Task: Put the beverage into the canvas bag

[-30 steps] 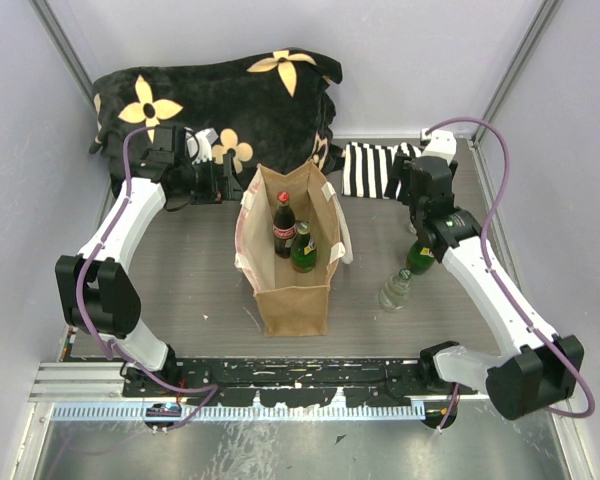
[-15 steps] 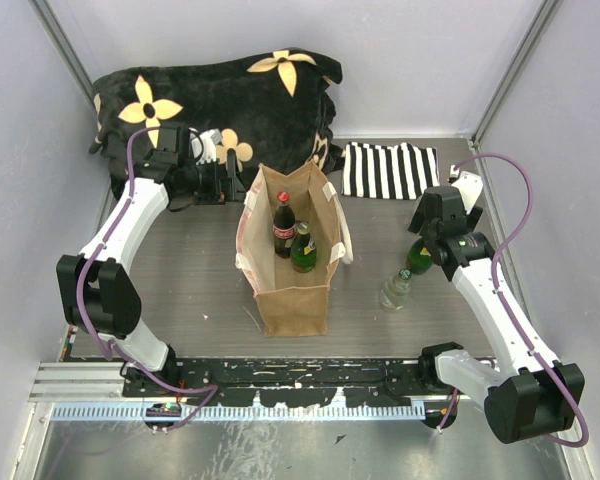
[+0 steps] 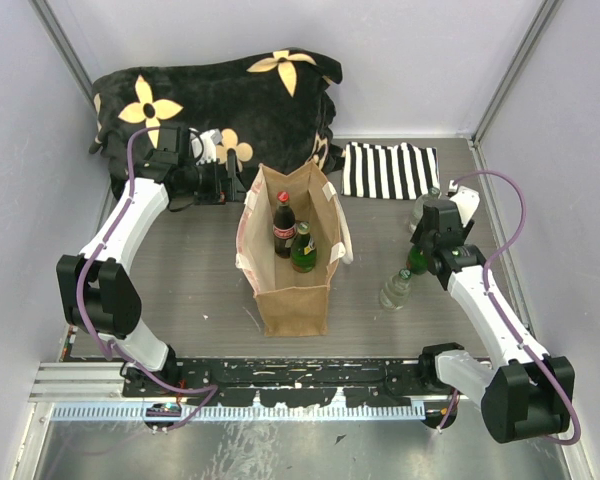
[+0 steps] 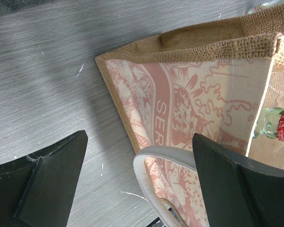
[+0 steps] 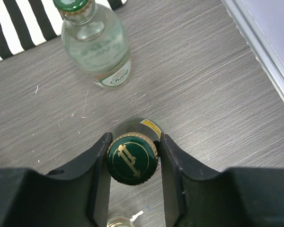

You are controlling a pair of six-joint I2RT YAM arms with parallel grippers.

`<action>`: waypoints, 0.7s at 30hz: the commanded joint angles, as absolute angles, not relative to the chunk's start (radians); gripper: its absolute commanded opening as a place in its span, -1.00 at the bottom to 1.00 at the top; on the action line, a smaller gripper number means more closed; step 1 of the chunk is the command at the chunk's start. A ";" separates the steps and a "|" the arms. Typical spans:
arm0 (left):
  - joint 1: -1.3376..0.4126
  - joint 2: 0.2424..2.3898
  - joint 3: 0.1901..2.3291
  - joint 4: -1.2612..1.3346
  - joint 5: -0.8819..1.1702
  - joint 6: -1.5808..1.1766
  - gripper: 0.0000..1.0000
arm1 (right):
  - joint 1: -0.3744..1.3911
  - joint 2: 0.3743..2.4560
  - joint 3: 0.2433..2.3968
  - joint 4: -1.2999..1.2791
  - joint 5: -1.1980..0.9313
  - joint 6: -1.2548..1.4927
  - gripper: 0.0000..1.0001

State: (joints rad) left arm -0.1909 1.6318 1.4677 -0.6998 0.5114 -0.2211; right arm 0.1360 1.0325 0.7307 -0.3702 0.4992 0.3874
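The right hand sits over a green-capped bottle. Its fingers are narrowed to either side of the cap, touching or nearly so; whether they grip it cannot be told. A second ago this hand hung over the striped cloth, which now lies uncovered. It has since drawn back onto the bottle, which stands on the bench well right of the canvas bag. A clear bottle stands just beyond. The left hand has not moved: wide open, empty, straddling the bag's patterned side. The bag stays upright mid-bench with two bottles inside.
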 commanded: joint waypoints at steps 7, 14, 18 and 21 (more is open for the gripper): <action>-0.196 1.612 1.444 -0.677 0.531 -0.222 0.99 | 0.132 0.929 0.726 -0.281 0.527 0.365 -0.99; -0.196 1.615 1.444 -0.676 0.535 -0.221 0.99 | 0.132 0.947 0.888 -0.342 0.497 0.359 -0.99; -0.196 1.615 1.443 -0.674 0.537 -0.226 0.99 | 0.132 0.975 1.008 -0.369 0.470 0.349 -0.99; -0.196 1.614 1.442 -0.670 0.537 -0.227 0.99 | 0.132 0.998 1.082 -0.384 0.444 0.347 -0.99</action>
